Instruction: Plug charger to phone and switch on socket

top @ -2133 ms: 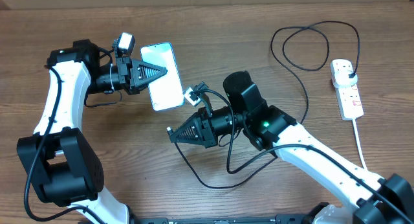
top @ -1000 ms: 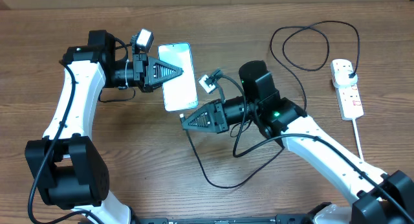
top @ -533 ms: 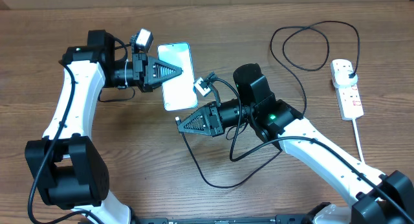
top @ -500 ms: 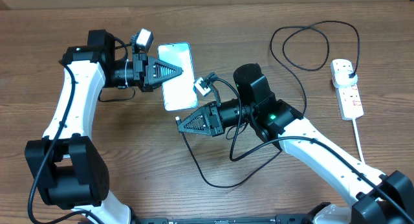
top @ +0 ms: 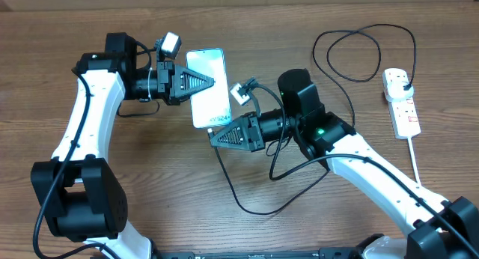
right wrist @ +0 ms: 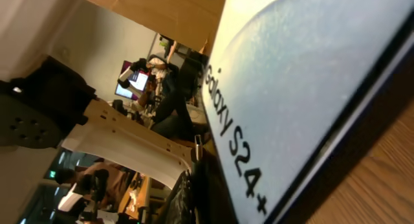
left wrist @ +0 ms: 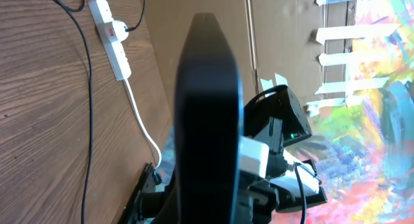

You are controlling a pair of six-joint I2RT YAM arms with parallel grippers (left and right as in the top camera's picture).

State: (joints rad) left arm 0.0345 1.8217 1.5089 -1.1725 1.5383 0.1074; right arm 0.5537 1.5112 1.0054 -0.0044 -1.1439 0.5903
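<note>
My left gripper point(top: 197, 82) is shut on the phone point(top: 209, 94) and holds it above the table, screen up; in the left wrist view its dark edge point(left wrist: 207, 114) fills the middle. My right gripper point(top: 213, 137) is shut on the charger's connector end, just below the phone's lower end. The right wrist view shows the "Galaxy S24+" screen point(right wrist: 310, 75) close up, with the small connector tip point(right wrist: 197, 146) beside its lower edge; whether they touch is unclear. The black cable point(top: 247, 206) loops across the table to a plug in the socket point(top: 400, 102) at the far right.
The socket's thick white cord point(top: 414, 158) runs toward the front right edge. A loop of black cable point(top: 352, 79) lies left of the socket. The socket point(left wrist: 113, 36) and cable point(left wrist: 87, 120) also show in the left wrist view.
My right gripper drew back down-left, then came up and right again to the phone's lower end. My left gripper carried the phone right and slightly up.
</note>
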